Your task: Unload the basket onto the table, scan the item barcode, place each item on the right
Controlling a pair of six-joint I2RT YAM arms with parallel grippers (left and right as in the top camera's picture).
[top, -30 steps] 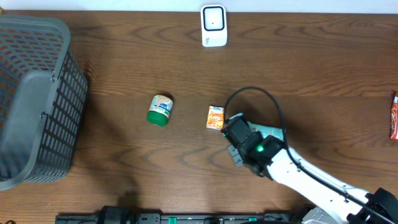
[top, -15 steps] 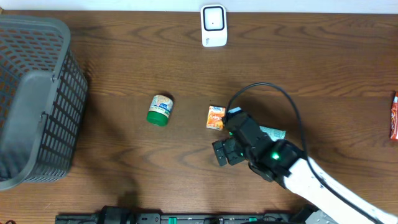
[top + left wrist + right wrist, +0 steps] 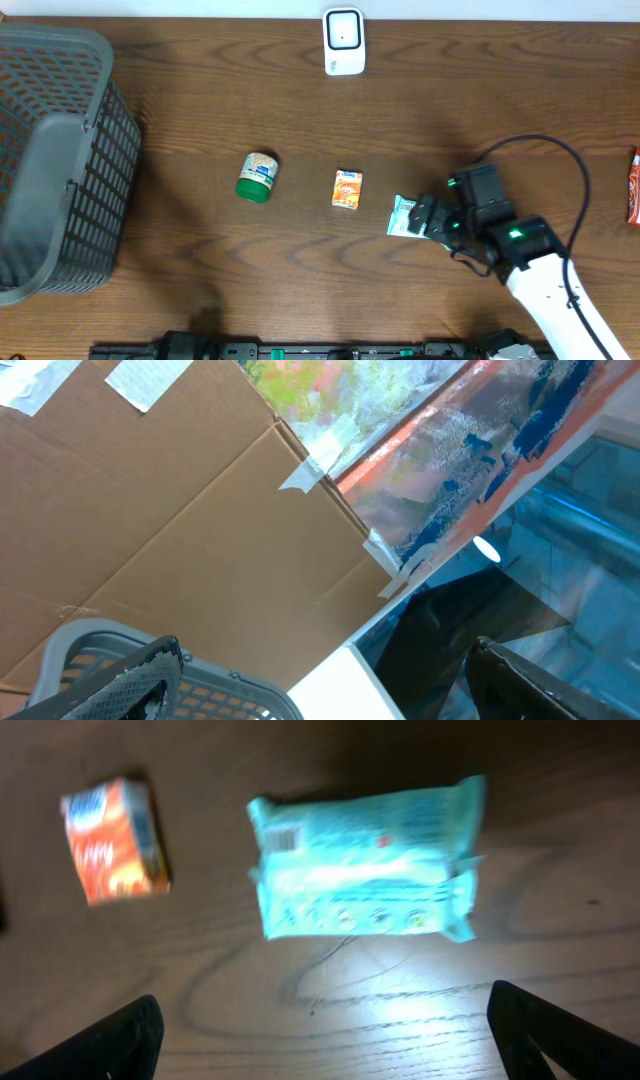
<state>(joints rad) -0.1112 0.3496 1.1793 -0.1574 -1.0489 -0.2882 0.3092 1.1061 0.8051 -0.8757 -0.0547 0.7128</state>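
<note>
Right gripper (image 3: pixel 322 1005): we see the jaws spread wide and holding nothing, above the teal packet (image 3: pixel 365 860).
Left gripper (image 3: pixel 325 650): open too, aimed up at cardboard (image 3: pixel 180 520).
Packet: flat on the table (image 3: pixel 200 100), right of centre, near the orange box (image 3: pixel 347 189), well apart from the scanner (image 3: pixel 343 41) at top centre.
Progress: we judge pickup and scanning remain.
Unclear: the wrist view is blurred and the barcode barely legible.
</note>
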